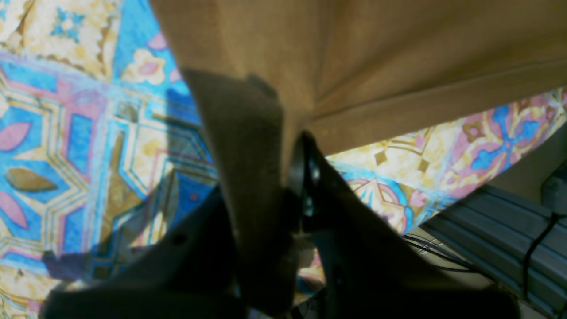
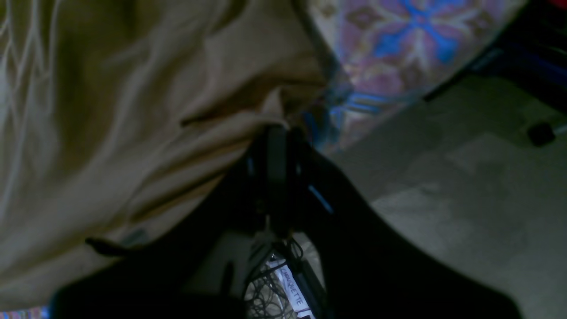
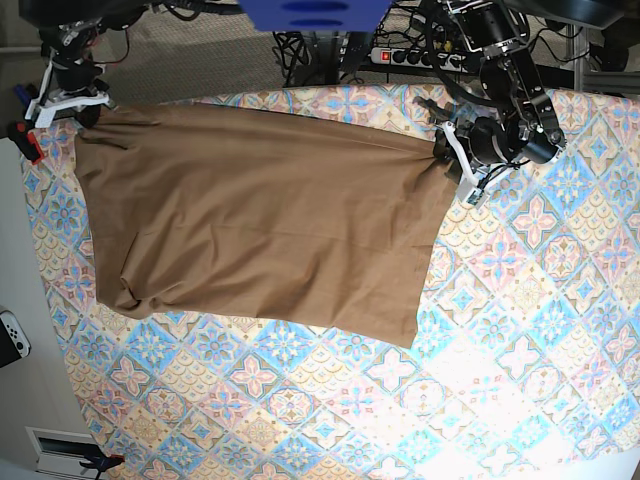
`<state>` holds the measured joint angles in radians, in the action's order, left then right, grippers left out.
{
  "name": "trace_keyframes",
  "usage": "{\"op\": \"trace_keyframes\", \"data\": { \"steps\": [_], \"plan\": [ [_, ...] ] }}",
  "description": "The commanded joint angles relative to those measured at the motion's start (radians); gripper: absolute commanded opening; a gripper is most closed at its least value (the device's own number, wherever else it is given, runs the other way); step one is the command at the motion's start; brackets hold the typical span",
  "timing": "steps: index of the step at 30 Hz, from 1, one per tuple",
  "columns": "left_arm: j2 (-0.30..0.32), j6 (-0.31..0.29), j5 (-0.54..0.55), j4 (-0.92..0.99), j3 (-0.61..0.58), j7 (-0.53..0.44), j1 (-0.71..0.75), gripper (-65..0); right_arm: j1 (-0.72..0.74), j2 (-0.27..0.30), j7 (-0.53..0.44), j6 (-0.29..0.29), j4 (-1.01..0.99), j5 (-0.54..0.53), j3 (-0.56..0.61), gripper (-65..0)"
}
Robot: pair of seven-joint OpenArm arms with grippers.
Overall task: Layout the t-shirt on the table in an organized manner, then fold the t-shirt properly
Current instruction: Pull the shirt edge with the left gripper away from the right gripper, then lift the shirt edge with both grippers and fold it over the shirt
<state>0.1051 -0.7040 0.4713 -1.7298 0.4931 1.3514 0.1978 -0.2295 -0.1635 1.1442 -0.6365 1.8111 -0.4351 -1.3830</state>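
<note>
The tan-brown t-shirt [image 3: 260, 220] lies spread across the far half of the patterned table [image 3: 500, 350], its far edge stretched between both grippers. My left gripper [image 3: 445, 150] is shut on the shirt's far right corner. In the left wrist view a fold of the t-shirt [image 1: 376, 57] runs down between the black fingers of the left gripper [image 1: 283, 177], above the table [image 1: 66, 133]. My right gripper [image 3: 85, 112] is shut on the far left corner. The right wrist view shows the right gripper [image 2: 277, 133] pinching the rumpled t-shirt [image 2: 133, 110] at the table [image 2: 398, 40] edge.
A power strip [image 3: 405, 55] and cables lie behind the table's far edge. A blue part [image 3: 310, 12] hangs over the back middle. A white controller [image 3: 12, 335] lies on the floor at left. A dark ribbed block [image 1: 500, 230] sits beyond the table edge.
</note>
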Motion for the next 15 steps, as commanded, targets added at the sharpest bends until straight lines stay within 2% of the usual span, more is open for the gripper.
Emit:
{"op": "trace_keyframes", "data": {
  "steps": [1,9,15],
  "plan": [
    [0.014,0.006,-0.085,-0.023,0.006,0.033,0.001,-65.0,0.000,0.014,-0.025,-0.001,0.022,-0.014,0.007,-65.0],
    [-0.008,0.006,-0.174,-0.270,-0.037,0.033,0.004,-65.0,0.000,0.014,-0.028,0.002,0.022,-0.014,0.093,-65.0],
    [-0.008,0.006,-0.200,-0.290,-0.070,0.033,0.001,-65.0,0.000,0.014,-0.028,0.002,0.023,-0.014,0.101,-65.0]
  ]
}}
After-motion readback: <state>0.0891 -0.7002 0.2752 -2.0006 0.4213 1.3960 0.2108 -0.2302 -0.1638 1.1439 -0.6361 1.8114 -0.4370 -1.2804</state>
